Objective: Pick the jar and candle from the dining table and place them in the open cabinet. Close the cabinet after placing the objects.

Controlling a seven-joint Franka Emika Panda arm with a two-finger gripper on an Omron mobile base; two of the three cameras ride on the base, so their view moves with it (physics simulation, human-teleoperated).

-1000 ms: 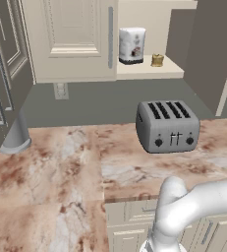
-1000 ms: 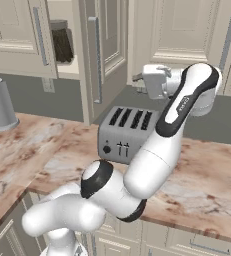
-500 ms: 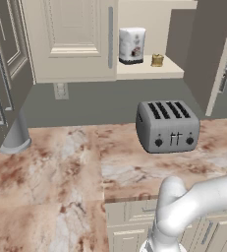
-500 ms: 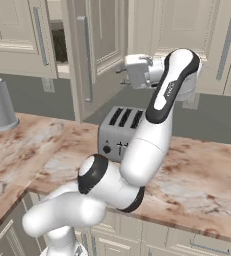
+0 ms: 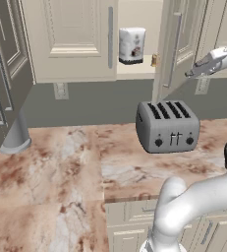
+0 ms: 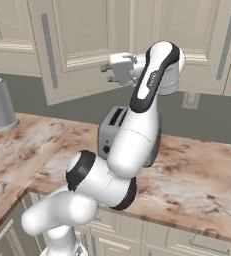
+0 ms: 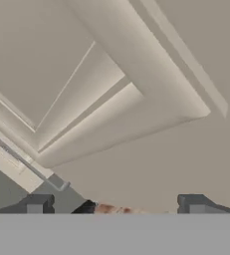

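The marbled dining table (image 5: 61,167) spreads out nearest the base, with a grey toaster (image 5: 167,125) standing on it and a grey cylinder (image 5: 14,133) at its far left edge. Above and beyond the toaster, the gripper (image 5: 189,74) is raised to the outer face of the cabinet's right door (image 5: 176,44). In the hand view its 2 fingertips (image 7: 37,203) stand wide apart with nothing between them, and the door's panelled face is close in front. That door is swung partway toward closed, leaving a gap. Through the gap, on the shelf of the cabinet (image 5: 134,69), the jar (image 5: 131,45) stands upright, and the small yellow candle (image 5: 155,60) sits just right of it, partly hidden by the door edge.
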